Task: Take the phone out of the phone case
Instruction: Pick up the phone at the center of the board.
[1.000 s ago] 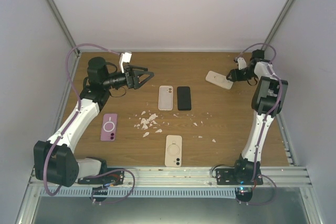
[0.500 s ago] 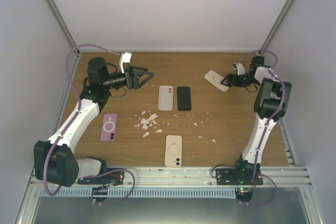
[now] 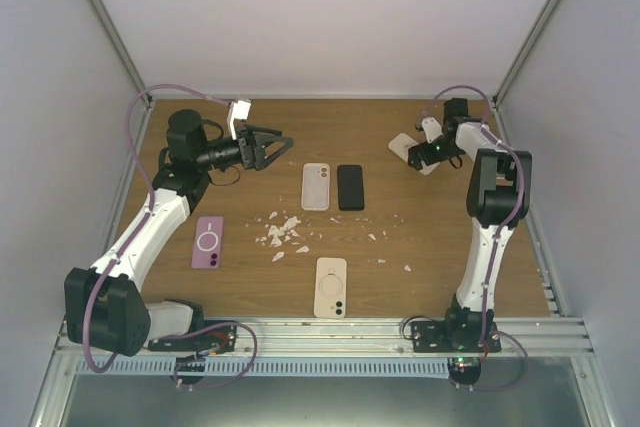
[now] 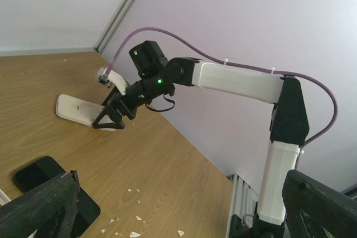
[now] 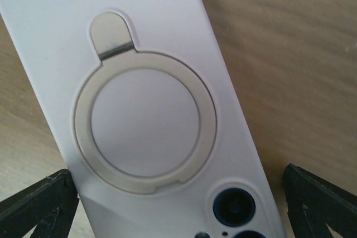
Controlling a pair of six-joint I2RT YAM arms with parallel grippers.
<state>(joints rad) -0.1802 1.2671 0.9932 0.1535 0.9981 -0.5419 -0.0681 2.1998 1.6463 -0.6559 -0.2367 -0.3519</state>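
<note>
A white cased phone (image 3: pixel 403 146) lies back up at the far right of the table, showing its ring and camera lenses (image 5: pixel 145 115). My right gripper (image 3: pixel 424 153) is open just above it, with its fingers (image 5: pixel 39 204) on either side of the camera end. It also shows in the left wrist view (image 4: pixel 75 110), under the right gripper (image 4: pixel 111 116). My left gripper (image 3: pixel 272 146) is open and empty, held above the table at the far left, with its fingertips (image 4: pixel 39 207) far apart.
A white case (image 3: pixel 316 186) and a black phone (image 3: pixel 350 187) lie side by side mid-table. A purple cased phone (image 3: pixel 208 241) lies at the left and a beige cased phone (image 3: pixel 331 287) near the front. White crumbs (image 3: pixel 280 232) are scattered between them.
My right wrist has swung left and now sits over the white cased phone's near end. The left arm has not moved.
</note>
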